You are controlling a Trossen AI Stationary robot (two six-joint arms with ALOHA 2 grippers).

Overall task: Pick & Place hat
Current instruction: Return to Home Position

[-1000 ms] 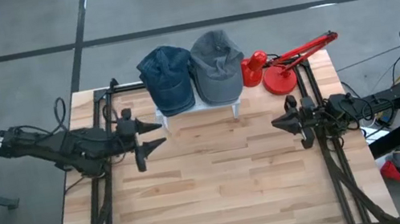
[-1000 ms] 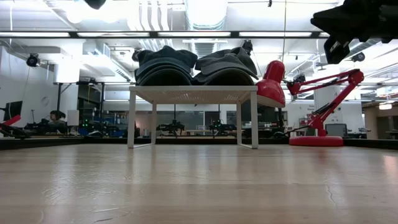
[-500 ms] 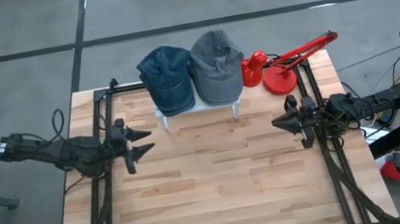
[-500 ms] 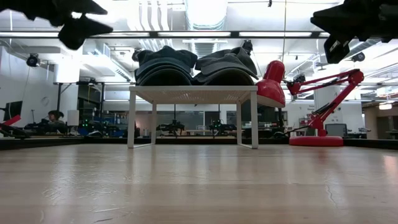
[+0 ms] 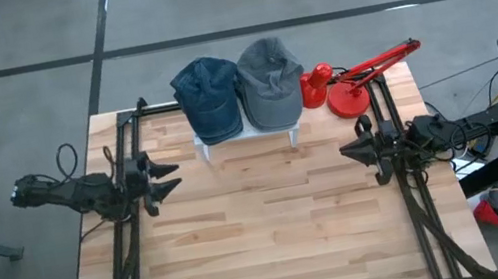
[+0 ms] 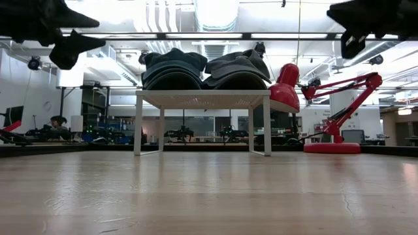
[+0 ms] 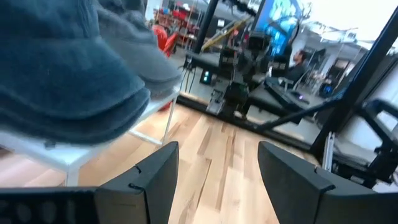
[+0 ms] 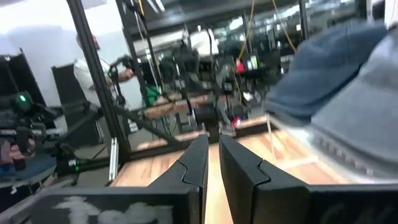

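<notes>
The left gripper (image 5: 170, 173), fingers spread wide and empty, should be drawn home level and clear of the shelf (image 5: 246, 134) where the blue caps (image 5: 207, 96) are stacked, while the right gripper (image 5: 345, 152), fingers nearly closed, is parked opposite.

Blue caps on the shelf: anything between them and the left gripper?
Nothing visible. The left gripper, open, hangs over the table's left side; only bare wood lies between it and the white shelf carrying the blue caps. The right gripper waits at the right edge.
</notes>
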